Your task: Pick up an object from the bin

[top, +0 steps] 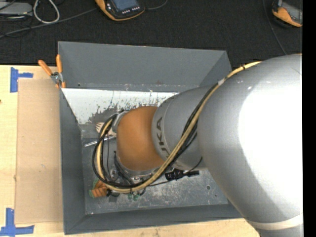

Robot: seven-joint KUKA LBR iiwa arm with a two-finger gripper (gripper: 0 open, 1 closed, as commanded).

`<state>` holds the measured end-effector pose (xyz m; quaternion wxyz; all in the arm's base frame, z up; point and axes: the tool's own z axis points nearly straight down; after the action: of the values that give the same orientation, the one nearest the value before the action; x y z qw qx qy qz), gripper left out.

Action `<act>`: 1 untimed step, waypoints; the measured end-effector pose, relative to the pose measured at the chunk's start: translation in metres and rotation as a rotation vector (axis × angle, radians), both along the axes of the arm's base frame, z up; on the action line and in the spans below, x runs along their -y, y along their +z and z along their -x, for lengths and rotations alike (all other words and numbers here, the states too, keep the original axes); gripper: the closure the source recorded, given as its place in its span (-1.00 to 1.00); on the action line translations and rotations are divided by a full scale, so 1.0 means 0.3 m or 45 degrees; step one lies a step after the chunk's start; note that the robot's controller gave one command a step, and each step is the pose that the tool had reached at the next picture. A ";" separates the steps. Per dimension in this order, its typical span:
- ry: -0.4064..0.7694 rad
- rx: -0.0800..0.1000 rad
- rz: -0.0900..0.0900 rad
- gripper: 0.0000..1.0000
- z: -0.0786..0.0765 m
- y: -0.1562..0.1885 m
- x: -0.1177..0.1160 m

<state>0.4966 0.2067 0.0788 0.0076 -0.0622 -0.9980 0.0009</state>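
My gripper [121, 177] hangs low in the bin's left half, mostly hidden under the arm's orange cover and looped cables. A small orange and green thing [100, 190] lies on the floor just left of and below it, partly covered by a cable. A small green thing [133, 197] peeks out right under the gripper's near side. Whether anything sits in the gripper is hidden.
A pale yellowish thing [101, 126] lies by the far left of the floor, with a thin grey stick [91, 143] just below it. The big silver arm covers the bin's right half. Bare floor shows along the near wall.
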 end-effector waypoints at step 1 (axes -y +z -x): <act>-0.001 0.008 -0.004 1.00 -0.016 -0.107 -0.008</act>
<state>0.5014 0.2092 0.0467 0.0044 -0.0627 -0.9980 -0.0009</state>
